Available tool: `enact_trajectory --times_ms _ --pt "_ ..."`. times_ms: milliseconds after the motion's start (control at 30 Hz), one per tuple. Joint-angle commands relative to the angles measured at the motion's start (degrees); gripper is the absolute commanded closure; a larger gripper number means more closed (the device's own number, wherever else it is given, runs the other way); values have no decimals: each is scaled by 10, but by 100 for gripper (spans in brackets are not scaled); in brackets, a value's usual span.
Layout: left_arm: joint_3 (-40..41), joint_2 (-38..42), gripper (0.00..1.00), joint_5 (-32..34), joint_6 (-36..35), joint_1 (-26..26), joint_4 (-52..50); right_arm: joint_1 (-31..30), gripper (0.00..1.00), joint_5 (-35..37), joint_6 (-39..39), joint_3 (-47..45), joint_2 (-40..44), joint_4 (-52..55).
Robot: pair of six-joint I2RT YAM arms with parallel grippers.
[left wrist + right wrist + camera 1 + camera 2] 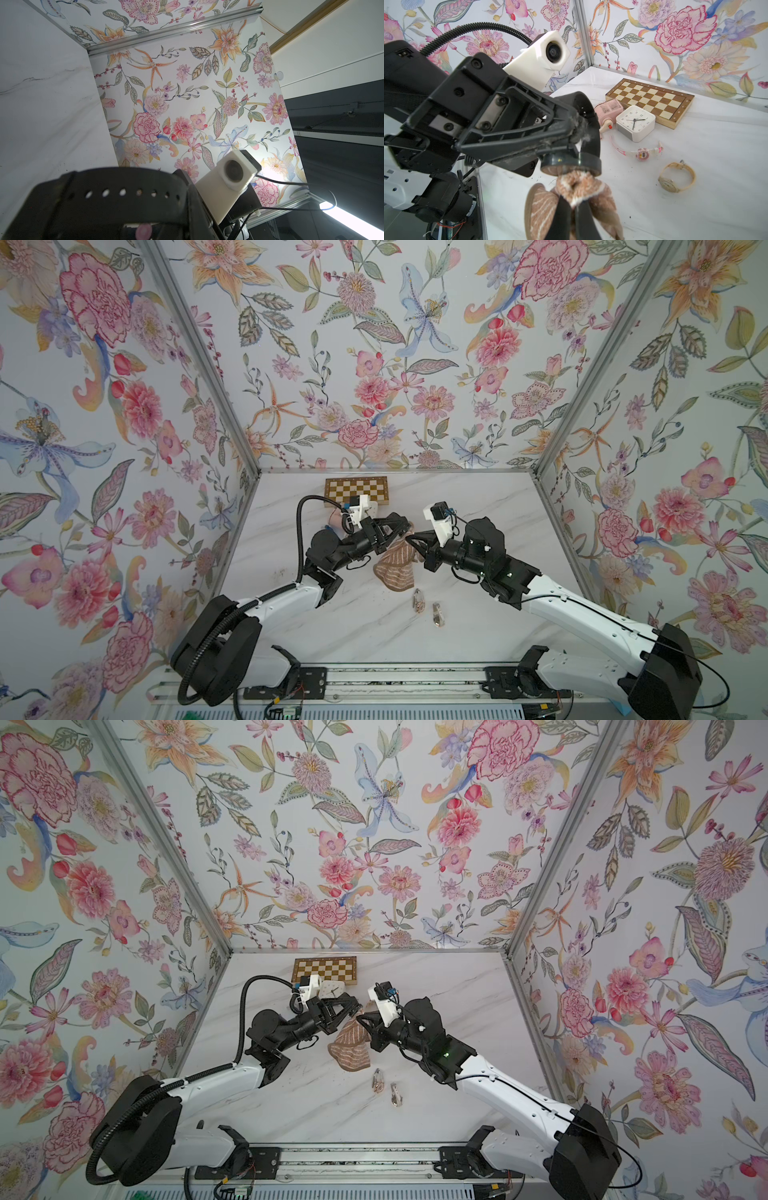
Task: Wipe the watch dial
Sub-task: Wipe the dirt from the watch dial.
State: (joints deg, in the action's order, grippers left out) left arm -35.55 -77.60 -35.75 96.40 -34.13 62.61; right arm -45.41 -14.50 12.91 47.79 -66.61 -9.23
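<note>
A black watch hangs above the table with its round dial (571,164) facing down and its strap (588,116) looped upward. My left gripper (577,126) is shut on the strap, which fills the left wrist view as a dark band with holes (124,193). A brown cloth with white stripes (577,185) is bunched up against the dial, and my right gripper (572,207) is shut on it. In both top views the two grippers meet tip to tip at mid-table, left gripper (404,531) and right gripper (412,540), with the cloth (395,568) (351,1048) hanging below them.
At the back of the marble table lies a chessboard (356,489), with a white alarm clock (635,122) and a pink box (608,109) in front of it. A pink-and-white watch (641,153) and a beige watch (675,178) lie nearby. Two small clear objects (417,600) (437,614) lie near the front.
</note>
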Motion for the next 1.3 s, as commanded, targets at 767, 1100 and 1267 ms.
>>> enact_trajectory --times_ms 767,1100,1267 --pt "-3 19 100 -5 -18 -7 -3 3 100 -2 1 -2 3 -20" --pt "-4 15 100 -4 -19 -8 -1 -30 100 -10 6 26 -17 -22" --pt "-5 19 100 -5 -20 -8 -5 -21 100 -8 5 17 -17 -25"
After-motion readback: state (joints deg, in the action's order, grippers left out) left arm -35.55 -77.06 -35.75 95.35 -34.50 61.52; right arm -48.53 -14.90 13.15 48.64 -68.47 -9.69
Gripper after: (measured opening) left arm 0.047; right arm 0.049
